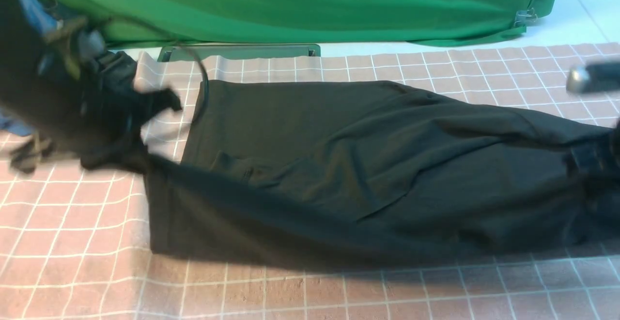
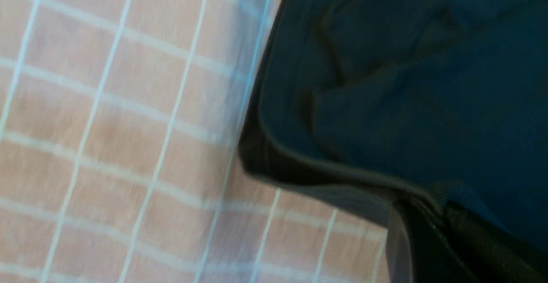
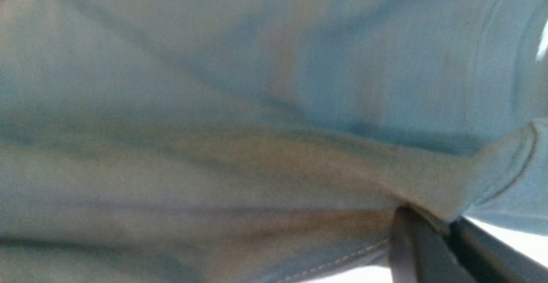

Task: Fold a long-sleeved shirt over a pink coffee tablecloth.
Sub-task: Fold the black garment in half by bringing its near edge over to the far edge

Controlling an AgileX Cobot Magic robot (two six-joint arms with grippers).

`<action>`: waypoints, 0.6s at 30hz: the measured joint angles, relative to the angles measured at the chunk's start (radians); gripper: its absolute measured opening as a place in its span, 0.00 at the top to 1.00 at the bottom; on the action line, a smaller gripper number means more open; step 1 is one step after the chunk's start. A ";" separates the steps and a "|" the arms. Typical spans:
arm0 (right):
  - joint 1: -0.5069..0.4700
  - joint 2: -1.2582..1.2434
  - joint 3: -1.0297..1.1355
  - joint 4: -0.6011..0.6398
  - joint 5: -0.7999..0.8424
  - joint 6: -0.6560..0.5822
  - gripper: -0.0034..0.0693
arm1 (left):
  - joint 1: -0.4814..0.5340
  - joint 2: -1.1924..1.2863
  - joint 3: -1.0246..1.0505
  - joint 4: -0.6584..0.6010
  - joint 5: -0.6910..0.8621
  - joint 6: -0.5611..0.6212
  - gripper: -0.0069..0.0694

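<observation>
The long-sleeved shirt [image 1: 339,165] is black and lies stretched sideways across the pink coffee tablecloth [image 1: 72,242], with its front edge lifted off the cloth. Its logo and neck label are hidden. At the shirt's left end my left gripper [image 1: 133,158] is shut on the fabric; in the left wrist view the hem [image 2: 342,171] runs into the closed left gripper [image 2: 441,214]. At the shirt's right end my right gripper [image 1: 588,158] is shut on it too. The right wrist view is filled with shirt fabric [image 3: 257,103], pinched in the right gripper [image 3: 447,225].
A plain green cloth [image 1: 290,5] hangs along the back, with a metal clip [image 1: 525,17] at its right corner. A dark frame [image 1: 242,51] lies at the tablecloth's far edge. Blue fabric [image 1: 29,15] shows behind my blurred left arm [image 1: 48,83].
</observation>
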 joint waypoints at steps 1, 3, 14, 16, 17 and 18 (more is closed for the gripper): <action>-0.012 0.062 -0.073 0.000 0.013 0.000 0.88 | 0.032 0.064 -0.066 -0.021 -0.002 0.020 0.89; -0.023 0.132 -0.164 0.000 0.034 0.000 0.88 | 0.068 0.146 -0.155 -0.049 -0.005 0.033 0.89; -0.037 0.562 -0.709 0.000 0.123 -0.029 0.88 | 0.162 0.556 -0.604 -0.087 0.016 0.047 0.89; -0.037 0.625 -0.767 0.000 0.125 -0.029 0.86 | 0.162 0.610 -0.655 -0.087 0.024 0.048 0.89; -0.036 0.656 -0.795 0.000 0.125 -0.030 0.83 | 0.162 0.637 -0.674 -0.088 0.028 0.048 0.89; -0.035 0.676 -0.816 -0.001 0.125 -0.030 0.79 | 0.162 0.655 -0.686 -0.088 0.029 0.048 0.89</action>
